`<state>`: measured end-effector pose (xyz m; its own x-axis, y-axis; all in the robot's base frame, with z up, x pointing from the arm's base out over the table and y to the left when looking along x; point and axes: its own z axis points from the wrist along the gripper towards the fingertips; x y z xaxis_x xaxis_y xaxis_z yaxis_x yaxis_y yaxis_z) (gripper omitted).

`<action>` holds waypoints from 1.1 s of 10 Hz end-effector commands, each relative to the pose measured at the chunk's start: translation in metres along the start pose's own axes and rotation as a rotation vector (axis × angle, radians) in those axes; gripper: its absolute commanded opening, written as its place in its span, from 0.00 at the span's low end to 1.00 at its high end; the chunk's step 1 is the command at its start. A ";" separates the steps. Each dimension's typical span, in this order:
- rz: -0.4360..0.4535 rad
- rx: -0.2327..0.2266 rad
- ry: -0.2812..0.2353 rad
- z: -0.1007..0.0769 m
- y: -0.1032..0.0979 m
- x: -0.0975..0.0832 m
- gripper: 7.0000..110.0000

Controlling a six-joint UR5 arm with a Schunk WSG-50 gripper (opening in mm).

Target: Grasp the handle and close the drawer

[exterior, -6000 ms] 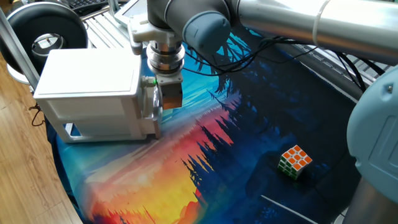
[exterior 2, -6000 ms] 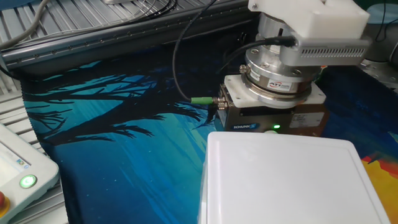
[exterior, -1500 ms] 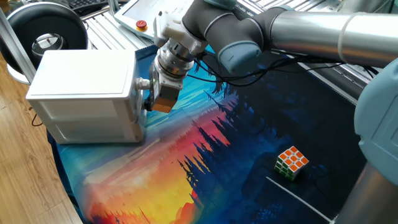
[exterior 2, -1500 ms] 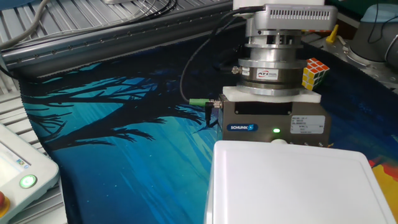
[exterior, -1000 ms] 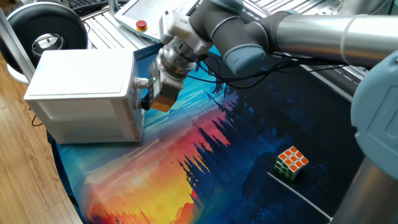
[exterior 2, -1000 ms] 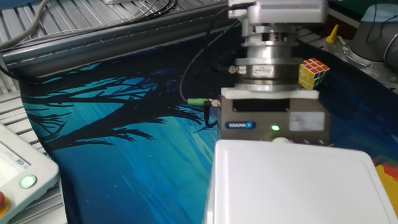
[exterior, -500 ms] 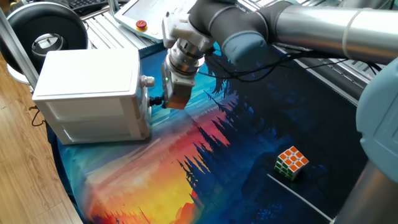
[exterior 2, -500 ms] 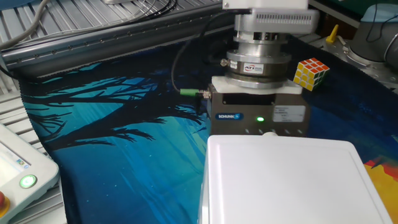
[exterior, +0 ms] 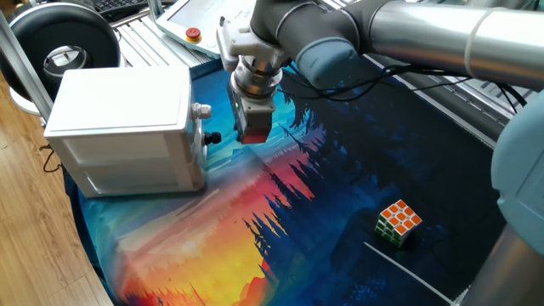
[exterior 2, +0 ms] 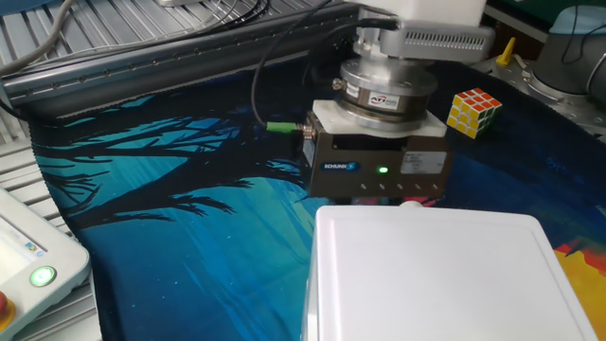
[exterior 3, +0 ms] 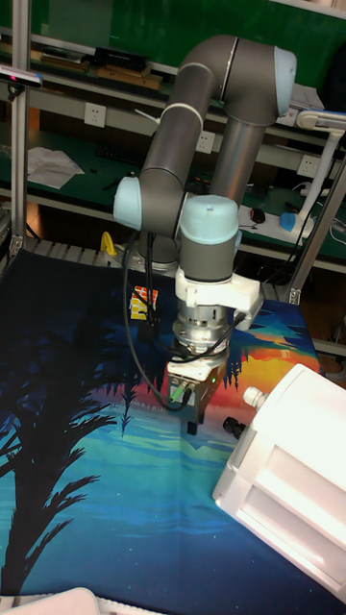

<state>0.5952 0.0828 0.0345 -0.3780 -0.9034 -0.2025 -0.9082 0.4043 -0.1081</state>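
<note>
In one fixed view, the white cabinet (exterior: pixel 127 127) sits at the left of the frame with the drawer (exterior: pixel 198 151) pushed in flush. The black handle (exterior: pixel 214 138) pokes out just left of the gripper (exterior: pixel 252 137), which hangs clear of it, holding nothing; its fingers look slightly parted, though the angle is poor. A puzzle cube (exterior: pixel 401 220) lies at lower right.

In the other fixed view, the gripper body is above the cabinet top at centre frame.

In the tall view, the gripper hangs just left of the handle, apart from it.
</note>
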 end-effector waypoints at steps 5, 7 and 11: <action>0.137 -0.044 0.117 -0.046 0.011 0.018 0.79; 0.292 -0.040 0.147 -0.062 0.010 0.026 0.79; 0.557 -0.059 0.194 -0.080 0.013 0.038 0.57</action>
<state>0.5620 0.0465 0.0905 -0.7100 -0.7024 -0.0508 -0.7026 0.7114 -0.0167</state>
